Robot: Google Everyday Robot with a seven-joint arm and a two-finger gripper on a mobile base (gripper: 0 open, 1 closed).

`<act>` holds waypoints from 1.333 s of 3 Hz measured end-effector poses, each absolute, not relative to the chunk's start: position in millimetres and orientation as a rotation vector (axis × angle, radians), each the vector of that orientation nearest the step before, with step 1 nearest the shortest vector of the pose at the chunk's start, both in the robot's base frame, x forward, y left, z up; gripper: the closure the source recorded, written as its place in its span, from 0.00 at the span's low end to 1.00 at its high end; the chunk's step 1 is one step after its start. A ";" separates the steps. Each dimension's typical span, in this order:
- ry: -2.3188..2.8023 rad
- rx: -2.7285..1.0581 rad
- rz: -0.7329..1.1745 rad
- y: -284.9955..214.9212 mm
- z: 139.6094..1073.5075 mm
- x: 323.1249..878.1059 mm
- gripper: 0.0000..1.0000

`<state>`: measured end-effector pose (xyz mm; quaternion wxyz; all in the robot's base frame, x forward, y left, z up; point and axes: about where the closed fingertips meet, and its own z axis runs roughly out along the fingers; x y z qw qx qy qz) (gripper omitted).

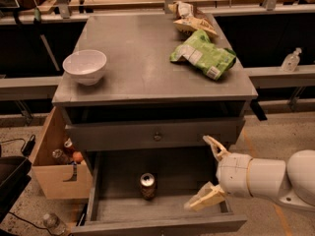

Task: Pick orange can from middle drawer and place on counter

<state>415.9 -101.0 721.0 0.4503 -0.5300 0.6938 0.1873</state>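
Observation:
The orange can (147, 186) stands upright on the floor of the open middle drawer (162, 222), left of centre, its silver lid facing up. My gripper (201, 173) comes in from the right at the drawer's right side, open, with one pale finger (214, 147) up near the drawer above and the other (206, 198) low over the drawer floor. It is about a can's width or more to the right of the can and holds nothing. The grey counter (142, 63) is the cabinet top above.
On the counter sit a white bowl (85, 66) at the left, a green chip bag (203, 55) at the right and a tan snack bag (189, 19) at the back. A closed drawer with a knob (157, 136) sits above the open one. A cardboard box (56, 168) of items stands left.

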 end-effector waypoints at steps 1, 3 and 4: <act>1.720 -1.314 0.464 -100.7 723.9 413.9 0.00; 1.704 -1.169 0.604 -92.7 641.9 434.0 0.00; 1.653 -1.086 0.666 -85.5 595.6 447.9 0.00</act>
